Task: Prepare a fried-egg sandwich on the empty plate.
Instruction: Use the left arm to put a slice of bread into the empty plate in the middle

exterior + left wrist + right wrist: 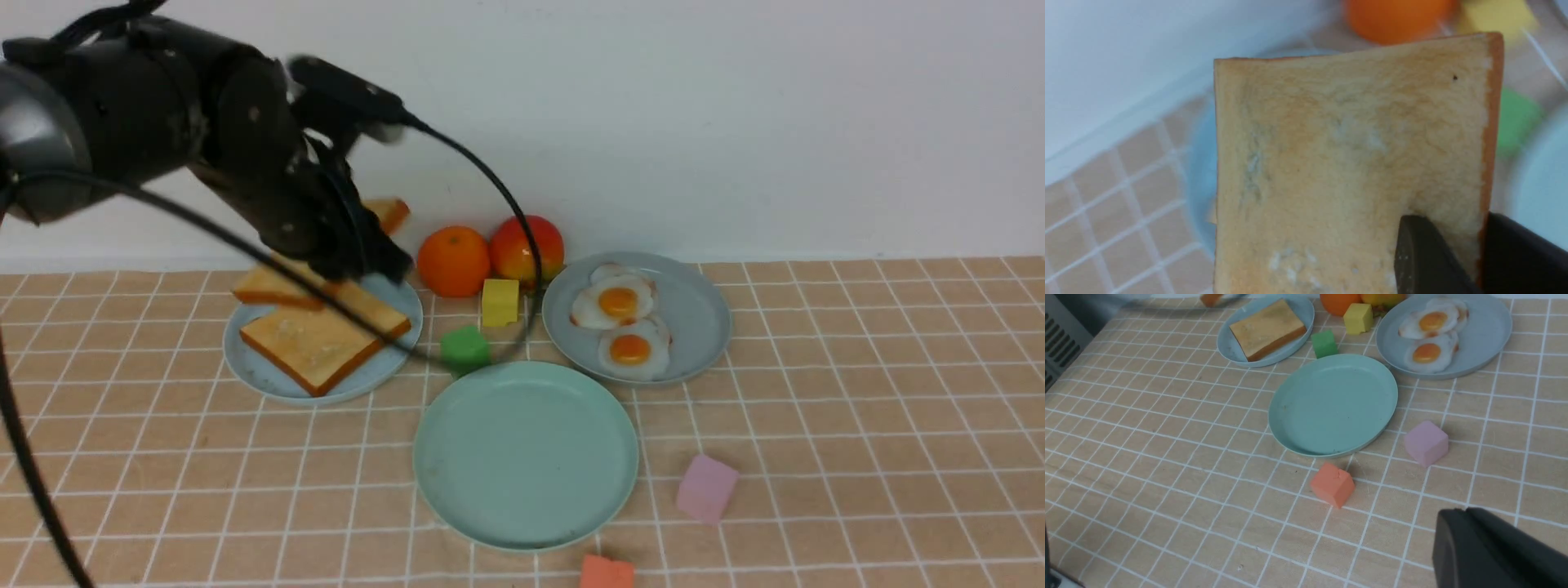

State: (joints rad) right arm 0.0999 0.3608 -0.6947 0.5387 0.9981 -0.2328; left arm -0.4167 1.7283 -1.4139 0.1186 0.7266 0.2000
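Two toast slices in play here. One slice (322, 343) lies flat on the pale blue plate (261, 371). The other, the lifted slice (273, 287), is up in the air right above it and tilted, with the left end effector (359, 257) clamped on one edge. You can see a finger (1425, 253) pressed onto its face in the left wrist view.

The teal-green plate (526, 453) sits bare mid-desk (857, 425), with a green cube (465, 349) just beside its far rim. Two fried eggs (618, 302) are on the grey-blue plate (702, 318) to the right.

The right end effector (1494, 551) hangs over the desk's near side, fingers together, holding nothing.
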